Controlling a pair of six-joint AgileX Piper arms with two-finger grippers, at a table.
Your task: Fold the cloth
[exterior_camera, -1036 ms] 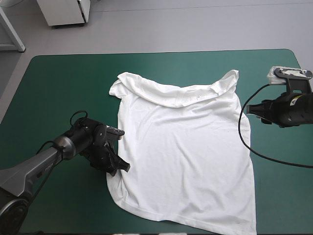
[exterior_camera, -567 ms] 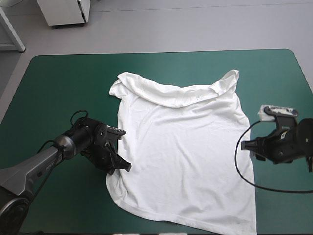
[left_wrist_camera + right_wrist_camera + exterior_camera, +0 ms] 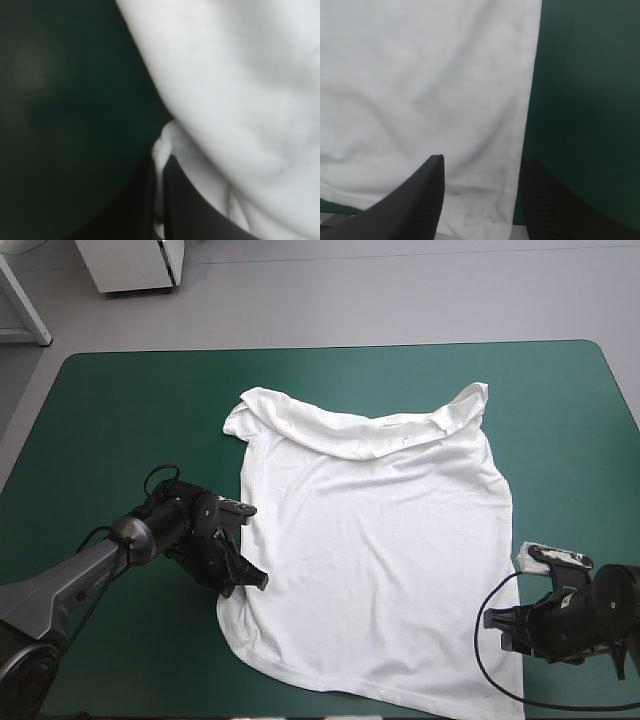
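**Task item.** The T-shirt (image 3: 380,540) is found spread flat on the teal-green cover (image 3: 120,410), a little right of the table's centre. Its neck end is turned toward the far edge, where a band of fabric is folded over on itself from sleeve to sleeve. The hem lies toward the near edge, and its right corner reaches close to that edge. Shallow creases are noted across the body.

**Left tool.** The left gripper (image 3: 250,580) is set low at the garment's left side edge, roughly midway between sleeve and hem. In the left wrist view its black fingers (image 3: 190,210) are seen all but closed, with a thin fold of white fabric pinched between them. The tool is therefore recorded as clenched on the T-shirt. The fabric beside the grip appears slightly gathered, though the view is too close for this to be stated firmly.

**Right tool.** The right gripper (image 3: 495,622) is positioned at the garment's right side edge, near the hem corner. In the right wrist view its black fingers (image 3: 420,200) are held apart and nothing is grasped — the tool is recorded as released. One finger stands over white fabric and the other at the fabric's edge, mostly over bare cover. The T-shirt's straight side edge is seen running between them.
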